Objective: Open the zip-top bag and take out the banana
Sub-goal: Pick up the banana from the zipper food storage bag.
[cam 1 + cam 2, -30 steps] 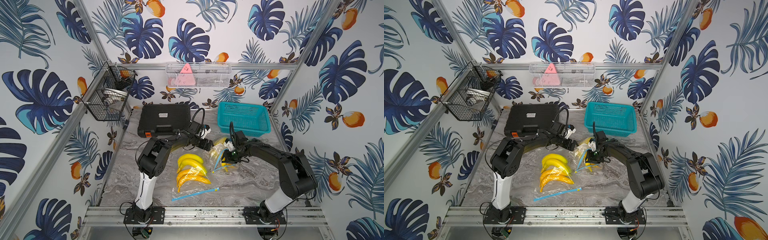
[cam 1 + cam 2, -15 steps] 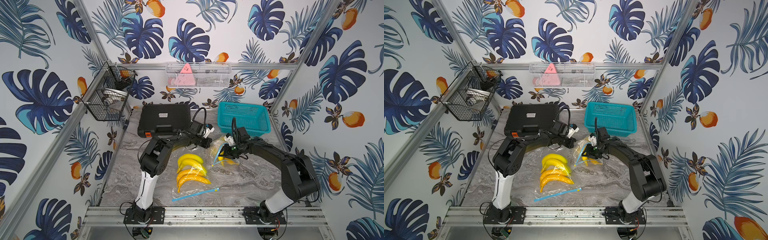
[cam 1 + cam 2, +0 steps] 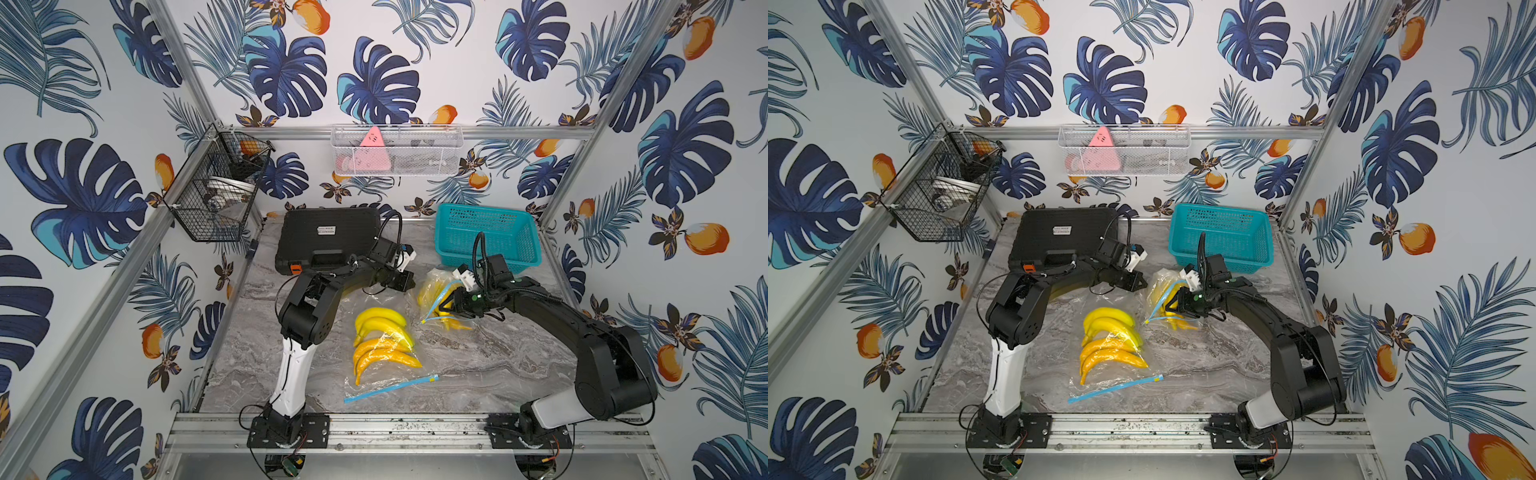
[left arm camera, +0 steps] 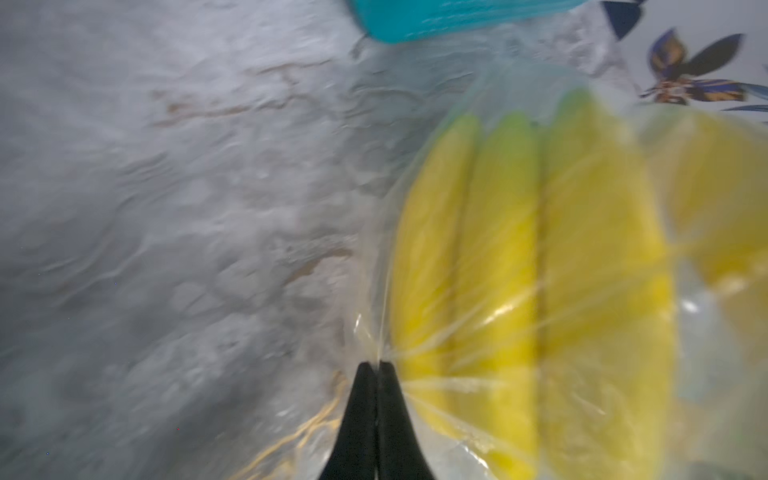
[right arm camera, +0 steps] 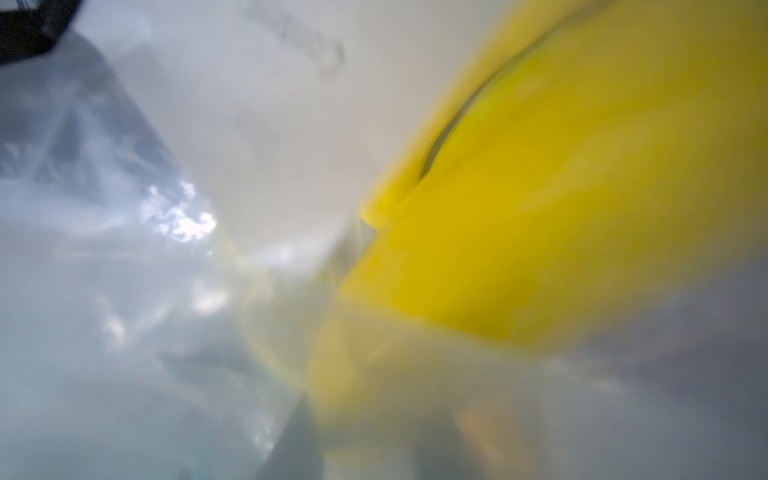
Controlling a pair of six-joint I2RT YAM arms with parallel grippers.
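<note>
A clear zip-top bag point(image 3: 430, 279) point(image 3: 1158, 279) with a blue zip strip, holding yellow bananas point(image 4: 519, 270), lies in front of the teal basket and is partly lifted. My left gripper point(image 3: 409, 280) point(image 3: 1142, 282) point(image 4: 377, 365) is shut, pinching the bag's film at its left edge. My right gripper point(image 3: 445, 305) point(image 3: 1173, 308) point(image 5: 371, 405) reaches into the bag's mouth. Its fingers show blurred through the plastic, closed on a yellow banana point(image 5: 582, 208).
A second clear bag point(image 3: 370, 376) with yellow and orange bananas lies mid-table, its blue zip point(image 3: 390, 384) toward the front. At the back stand a black case point(image 3: 328, 237) and the teal basket point(image 3: 488, 239). Wire baskets hang on the left and back walls.
My left gripper has gone from open to shut on the bag's film. The right gripper and the bag have risen slightly.
</note>
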